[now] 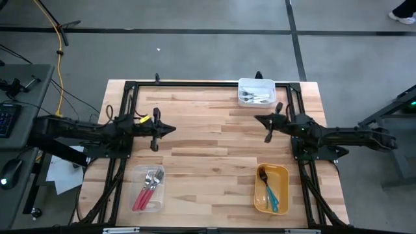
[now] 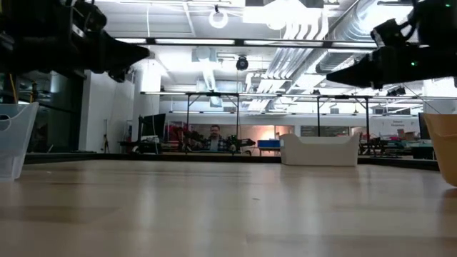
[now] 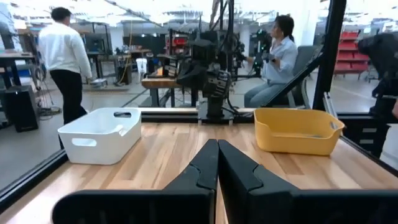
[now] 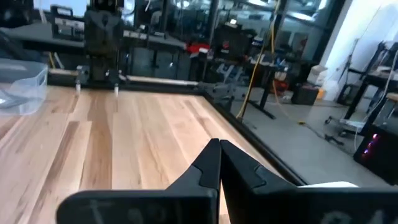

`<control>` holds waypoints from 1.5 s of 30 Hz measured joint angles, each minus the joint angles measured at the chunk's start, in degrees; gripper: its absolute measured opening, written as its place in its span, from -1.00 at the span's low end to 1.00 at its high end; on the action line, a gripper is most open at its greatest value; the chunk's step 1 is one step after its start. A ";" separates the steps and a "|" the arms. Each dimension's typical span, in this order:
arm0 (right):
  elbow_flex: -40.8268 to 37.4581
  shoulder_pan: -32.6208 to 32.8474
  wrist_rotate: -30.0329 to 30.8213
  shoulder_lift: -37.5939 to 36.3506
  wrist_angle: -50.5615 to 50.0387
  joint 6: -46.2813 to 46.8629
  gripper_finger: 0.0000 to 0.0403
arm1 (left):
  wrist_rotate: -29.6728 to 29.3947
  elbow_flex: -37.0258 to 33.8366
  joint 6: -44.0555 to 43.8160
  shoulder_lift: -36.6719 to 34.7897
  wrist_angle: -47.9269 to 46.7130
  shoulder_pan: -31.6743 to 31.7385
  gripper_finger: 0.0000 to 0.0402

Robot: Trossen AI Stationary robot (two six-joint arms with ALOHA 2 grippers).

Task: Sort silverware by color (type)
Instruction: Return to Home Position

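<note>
**Both pincers shut above the table; silverware lies in three bins**

On my wrist feeds, the left pincer [image 3: 217, 144] and the right pincer [image 4: 219, 144] each show fingers pressed flat together. From above, they face each other across the middle of the table [image 1: 214, 140], tips well apart.

Hard to make out: I cannot count the pieces in any bin. The white-handled silverware [image 1: 255, 98] blends into the white bin [image 1: 257, 81], so I cannot tell which ends are heads. Its long axis runs along the far table edge. The level camera cuts off the clear container [image 2: 13, 139] and the yellow bin [image 2: 450, 146] at its frame edges and does not show their contents.

The white bin stands near the right pincer, beyond it toward the far edge. The teal-handled silverware [image 1: 271, 195] lies in the yellow bin, well apart from the right pincer on its near-edge side, heads pointing toward that pincer. The red-handled silverware [image 1: 146, 192] lies in the clear container, well apart from the left pincer on the same side, slanted, heads toward it.
</note>
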 joint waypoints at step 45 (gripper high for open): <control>-2.12 -8.67 0.59 -28.56 -27.98 4.20 -1.00 | -10.03 -2.08 -5.83 -41.56 -45.08 4.81 -1.00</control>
